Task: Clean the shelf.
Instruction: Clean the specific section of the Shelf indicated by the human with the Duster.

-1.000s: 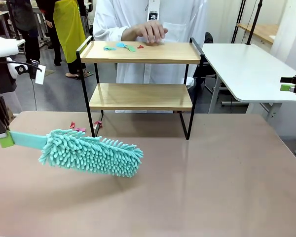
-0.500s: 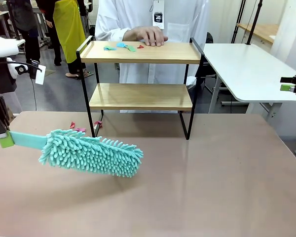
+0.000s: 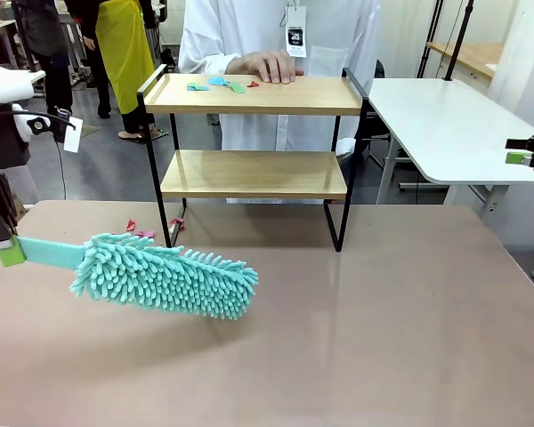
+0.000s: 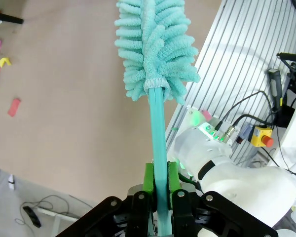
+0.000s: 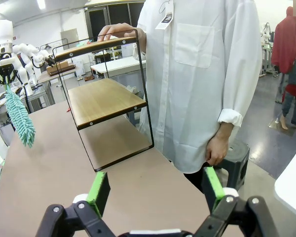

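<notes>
Shelf point(image 3: 249, 173) with a person's hand point(image 3: 269, 66) on top; left gripper point(image 4: 160, 177) clamps the teal duster point(image 3: 165, 276), right gripper point(image 5: 156, 187) fingers spread apart.

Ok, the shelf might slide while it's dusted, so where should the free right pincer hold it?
Probably by the raised black rail at the shelf's right end, coming in from that side with the open right pincer. That rail is a thin bar standing clear above the top board; the boards are wide and flat.
</notes>
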Controlling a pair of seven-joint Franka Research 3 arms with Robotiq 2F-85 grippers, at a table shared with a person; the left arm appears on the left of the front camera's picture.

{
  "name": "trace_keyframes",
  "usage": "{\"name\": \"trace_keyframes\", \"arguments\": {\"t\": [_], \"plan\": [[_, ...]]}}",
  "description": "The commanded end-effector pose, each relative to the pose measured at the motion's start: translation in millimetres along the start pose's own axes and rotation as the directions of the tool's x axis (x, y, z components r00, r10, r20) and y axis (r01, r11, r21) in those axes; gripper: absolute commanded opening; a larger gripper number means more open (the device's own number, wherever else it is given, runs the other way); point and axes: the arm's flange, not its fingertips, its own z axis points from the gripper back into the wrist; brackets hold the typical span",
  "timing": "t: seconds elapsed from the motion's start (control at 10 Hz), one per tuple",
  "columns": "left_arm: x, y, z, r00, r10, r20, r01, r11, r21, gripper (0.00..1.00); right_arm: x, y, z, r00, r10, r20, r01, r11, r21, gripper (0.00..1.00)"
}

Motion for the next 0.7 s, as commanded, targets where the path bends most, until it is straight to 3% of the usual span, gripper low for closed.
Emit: {"name": "trace_keyframes", "arguments": {"t": [0.0, 0.3, 0.6], "plan": [[-3, -2, -1, 1.000, -0.001, 0.018, 0.001, 1.000, -0.015, 0.13, 2, 0, -1, 1.000, 0.005, -0.003, -0.005, 1.000, -0.006, 1.00], [2, 1, 7, 0.998, -0.039, 0.041, 0.040, 0.999, -0.019, 0.13, 2, 0, -1, 1.000, 0.005, -0.003, -0.005, 1.000, -0.006, 1.00], [14, -16, 42, 0.974, -0.044, 0.221, 0.055, 0.998, -0.043, 0.13, 2, 0, -1, 1.000, 0.005, -0.003, -0.005, 1.000, -0.006, 1.00]]}}
